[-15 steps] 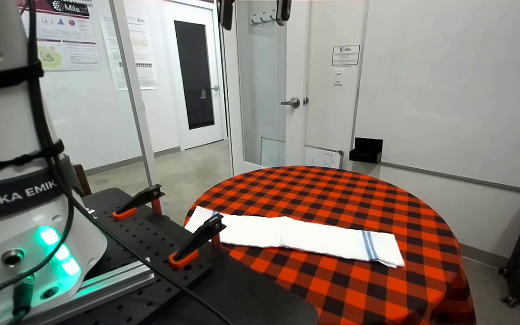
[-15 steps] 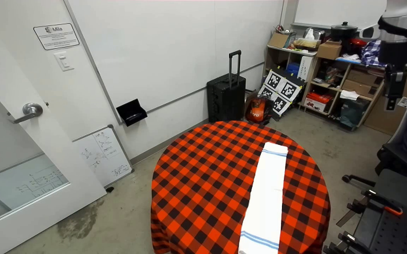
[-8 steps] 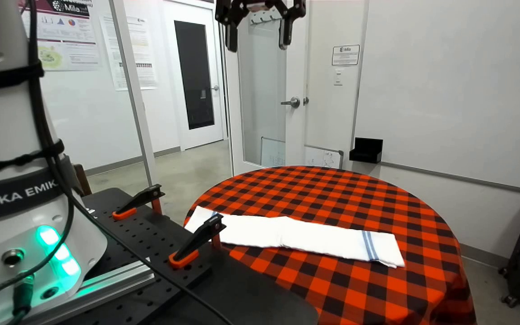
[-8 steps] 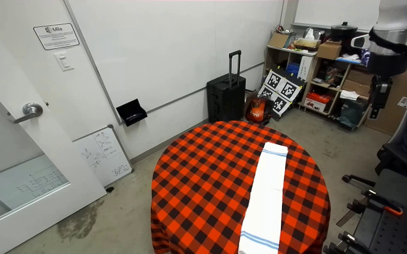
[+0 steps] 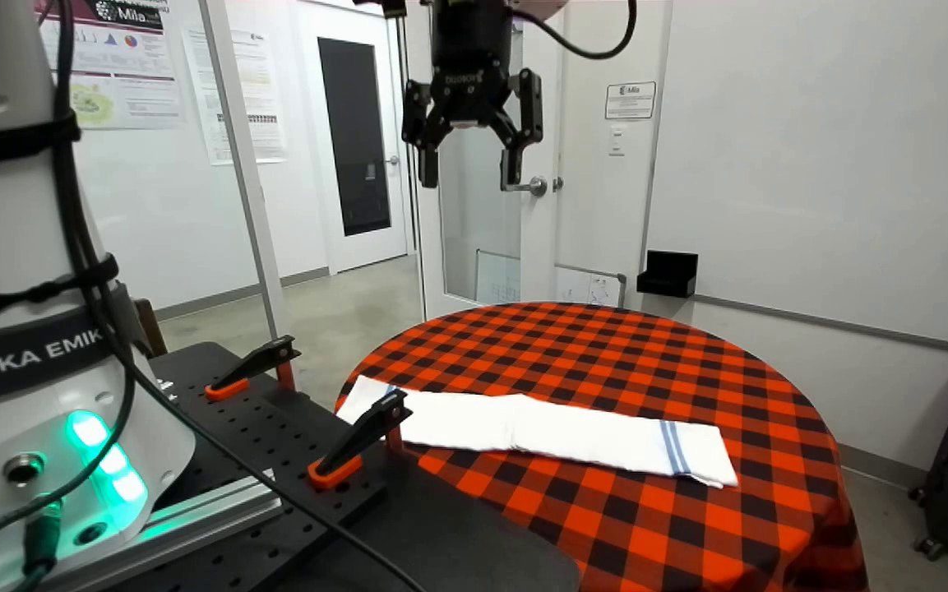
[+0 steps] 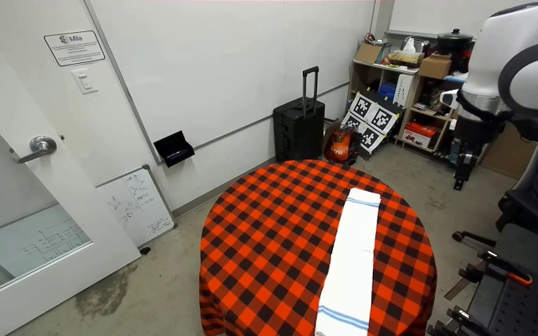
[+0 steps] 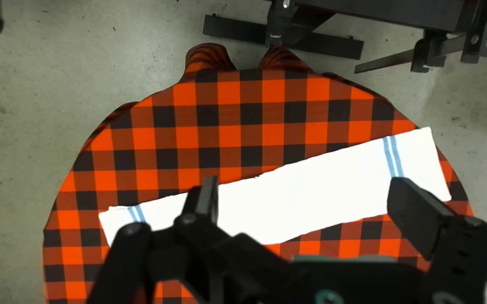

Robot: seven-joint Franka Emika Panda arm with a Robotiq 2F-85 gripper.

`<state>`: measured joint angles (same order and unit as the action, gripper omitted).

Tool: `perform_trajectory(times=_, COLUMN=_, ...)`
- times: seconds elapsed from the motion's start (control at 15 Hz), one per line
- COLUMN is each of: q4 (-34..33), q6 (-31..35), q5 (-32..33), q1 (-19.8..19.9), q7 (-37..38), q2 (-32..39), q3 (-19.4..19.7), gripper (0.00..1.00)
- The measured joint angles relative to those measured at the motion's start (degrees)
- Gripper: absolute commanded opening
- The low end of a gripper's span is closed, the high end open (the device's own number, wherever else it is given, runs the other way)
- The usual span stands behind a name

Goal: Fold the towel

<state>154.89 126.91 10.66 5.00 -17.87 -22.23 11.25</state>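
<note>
The white towel (image 5: 597,434) lies as a long narrow strip on the checked tablecloth, with blue stripes near both ends. It shows in both exterior views, also here (image 6: 352,256), and it runs slantwise in the wrist view (image 7: 306,194). Its surface looks mostly flat, with a slight crease near the middle. My gripper (image 5: 469,177) is open and empty, pointing down, well above the table. In an exterior view the gripper (image 6: 458,182) is seen from the side, apart from the towel. In the wrist view the open fingers (image 7: 304,185) stand wide apart and hide parts of the towel.
The round table wears a red-and-black checked tablecloth (image 5: 556,345). Black clamps (image 5: 363,436) with orange pads sit on the robot's dark base plate (image 5: 457,526), close to the towel's end in that view. A black suitcase (image 6: 299,130) and shelves (image 6: 464,109) stand beyond the table.
My gripper has come down in both exterior views, lower than before, and moved leftward in the view with the shelves. It stays open. The towel has not moved.
</note>
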Motion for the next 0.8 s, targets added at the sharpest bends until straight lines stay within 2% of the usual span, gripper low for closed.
perform_trajectory(times=0.33, q4=0.7, q6=14.7, q5=-0.3, q1=-0.2, q7=6.0, q2=10.8, q3=-3.2, gripper=1.00)
perform_trajectory(times=0.8, q4=-1.9, q6=30.0, q5=0.3, q1=-0.8, q7=10.5, q2=26.8, q3=-6.6, gripper=1.00)
